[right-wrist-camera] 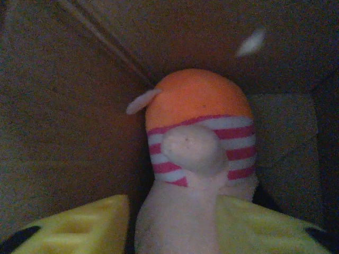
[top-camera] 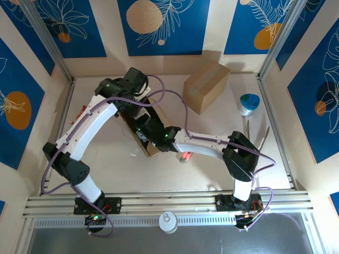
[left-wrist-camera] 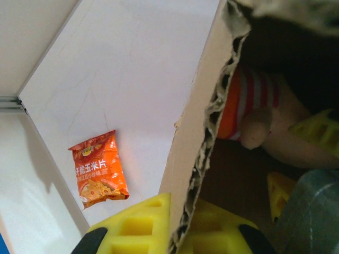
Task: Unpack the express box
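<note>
item: express box [top-camera: 150, 150], brown cardboard, open, left of centre on the white table [top-camera: 116, 169]; both arms reach into it from above. corrugated wall edge runs up the left wrist view [left-wrist-camera: 196, 132]; dim brown inner walls in the right wrist view [right-wrist-camera: 63, 106].

contents: soft toy [right-wrist-camera: 198, 132], orange top, red and white striped band, pale body, lying inside the box against a corner; also seen past the box wall in the left wrist view [left-wrist-camera: 254, 106].

left gripper [left-wrist-camera: 177, 233]: yellow fingers [left-wrist-camera: 137, 222] clamped tight on the box wall, one outside, one inside.

right gripper [right-wrist-camera: 175, 222]: inside the box, yellow fingers [right-wrist-camera: 79, 230] parted, one on each side of the toy's body; a thin dark gap on one side, the other side hidden by the toy; a firm hold cannot be told.

on the table, outside the box:
- orange snack packet [left-wrist-camera: 99, 169], flat, near the left wall, apart from the box.
- second cardboard box [top-camera: 206, 84], closed, at the back right of centre.
- blue and white cup [top-camera: 249, 103], far right.
- thin metal tool [top-camera: 247, 129], near the cup.
- small red object [top-camera: 186, 156], beneath the right arm.

front rail: metal can [top-camera: 168, 222], between the two arm bases.
</note>
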`<state>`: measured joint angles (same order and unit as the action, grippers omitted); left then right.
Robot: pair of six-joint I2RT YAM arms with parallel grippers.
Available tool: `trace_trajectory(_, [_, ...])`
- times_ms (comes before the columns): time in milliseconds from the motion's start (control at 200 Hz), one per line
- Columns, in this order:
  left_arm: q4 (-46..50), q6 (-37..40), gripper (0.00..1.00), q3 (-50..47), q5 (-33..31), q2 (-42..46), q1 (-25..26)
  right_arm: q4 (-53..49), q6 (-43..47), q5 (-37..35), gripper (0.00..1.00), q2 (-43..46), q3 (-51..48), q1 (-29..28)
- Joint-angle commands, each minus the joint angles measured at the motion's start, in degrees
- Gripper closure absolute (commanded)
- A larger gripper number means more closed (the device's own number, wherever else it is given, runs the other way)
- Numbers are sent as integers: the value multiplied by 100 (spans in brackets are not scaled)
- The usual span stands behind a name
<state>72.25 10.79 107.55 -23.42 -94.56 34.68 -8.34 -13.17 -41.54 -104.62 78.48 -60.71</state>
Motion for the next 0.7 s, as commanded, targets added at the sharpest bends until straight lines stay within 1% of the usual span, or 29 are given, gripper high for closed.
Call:
trace_trajectory(0, [132, -82, 100, 135, 294, 229, 107, -471, -333, 84, 47, -304, 324, 225])
trace_trajectory(80, [112, -79, 100, 135, 329, 238, 105, -564, -416, 256, 39, -448, 427, 295])
trace_trajectory(210, [92, -88, 100, 109, 398, 239, 108, -790, -609, 549, 32, -755, 647, 440])
trace_trajectory(320, [61, -102, 100, 100, 461, 229, 101, -924, -743, 778, 31, -1026, 801, 546])
trace_trajectory(420, [50, -96, 100, 82, 487, 231, 107, -1231, -768, 852, 31, -1267, 1072, 622])
trace_trajectory(500, [37, -100, 100, 73, 520, 234, 117, -1451, -794, 1041, 32, -1404, 1263, 717])
trace_trajectory(570, [35, -103, 100, 67, 541, 244, 112, -1615, -813, 1249, 36, -1492, 1399, 799])
trace_trajectory(605, [20, -103, 100, 65, 549, 251, 118, -1670, -828, 1354, 40, -1524, 1451, 829])
trace_trajectory(650, [17, -116, 100, 56, 539, 255, 113, -1697, -837, 1448, 48, -1535, 1477, 853])
trace_trajectory(695, [16, -111, 100, 47, 524, 269, 117, -1680, -822, 1476, 61, -1514, 1454, 856])
